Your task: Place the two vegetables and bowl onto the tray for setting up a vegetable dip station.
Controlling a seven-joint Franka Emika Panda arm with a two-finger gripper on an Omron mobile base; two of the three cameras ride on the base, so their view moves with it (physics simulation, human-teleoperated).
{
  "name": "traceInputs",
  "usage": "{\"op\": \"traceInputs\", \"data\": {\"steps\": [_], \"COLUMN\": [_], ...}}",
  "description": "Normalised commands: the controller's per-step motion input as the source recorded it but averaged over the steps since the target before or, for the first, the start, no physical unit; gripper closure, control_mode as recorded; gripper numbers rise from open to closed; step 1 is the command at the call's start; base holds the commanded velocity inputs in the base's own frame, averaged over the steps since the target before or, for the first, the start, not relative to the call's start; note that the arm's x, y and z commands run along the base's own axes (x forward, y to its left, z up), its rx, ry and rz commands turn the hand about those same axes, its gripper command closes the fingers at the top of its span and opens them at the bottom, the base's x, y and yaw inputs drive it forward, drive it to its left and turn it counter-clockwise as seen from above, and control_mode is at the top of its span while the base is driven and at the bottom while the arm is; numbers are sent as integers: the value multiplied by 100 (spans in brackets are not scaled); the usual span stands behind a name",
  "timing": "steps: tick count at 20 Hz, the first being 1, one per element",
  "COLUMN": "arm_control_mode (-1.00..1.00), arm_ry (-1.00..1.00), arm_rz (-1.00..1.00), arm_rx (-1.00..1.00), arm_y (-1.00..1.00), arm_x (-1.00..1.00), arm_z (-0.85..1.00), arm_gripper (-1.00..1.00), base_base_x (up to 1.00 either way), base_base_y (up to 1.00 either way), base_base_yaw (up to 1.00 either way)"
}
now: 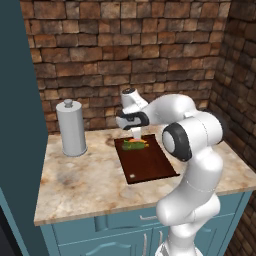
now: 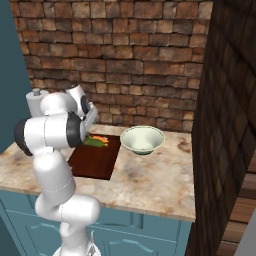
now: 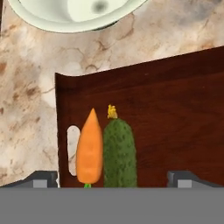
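Desk (image 1: 85, 185): marbled stone top against a brick wall, carrying everything below.

Tray (image 1: 150, 162): dark reddish-brown board lying flat mid-desk, slot handle at the end toward the wall, white dot near the front edge in the left base view.

Canister (image 1: 71, 128): tall grey metal, knob lid, upright at the left of the desk, well apart from the tray. Not part of the job.

Bowl (image 2: 142, 139): pale greenish-white, upright on the bare desk just beside the tray's far right corner, off the board. In the hand view its rim sits beyond the tray edge.

Cucumber (image 3: 118, 152) and carrot (image 3: 89, 148): lying side by side, touching, both on the tray near the slot end; carrot nearer the slot.

Gripper (image 1: 135, 132): poised above the two vegetables, jaws spread wide, nothing between them.

Judgement: both vegetables look placed; the bowl is the remaining item. The step in hand appears to be the changeover from vegetables to bowl. Next move calls for lifting clear, travelling over to the bowl, taking it by the rim with one finger inside, and setting it on the free part of the tray without knocking the vegetables.
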Motion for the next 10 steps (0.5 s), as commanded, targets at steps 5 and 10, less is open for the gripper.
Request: {"op": "traceInputs", "data": {"steps": [5, 10], "arm_control_mode": [-100, -100], "arm_ry": [5, 4], "arm_rz": [-8, -11], "arm_rx": [0, 0], "arm_y": [-2, 0], "arm_x": [-21, -23], "arm_z": [52, 42], "arm_gripper": [-100, -100], "base_base_x": [0, 0], "base_base_y": [0, 0], "base_base_yaw": [0, 0]}}
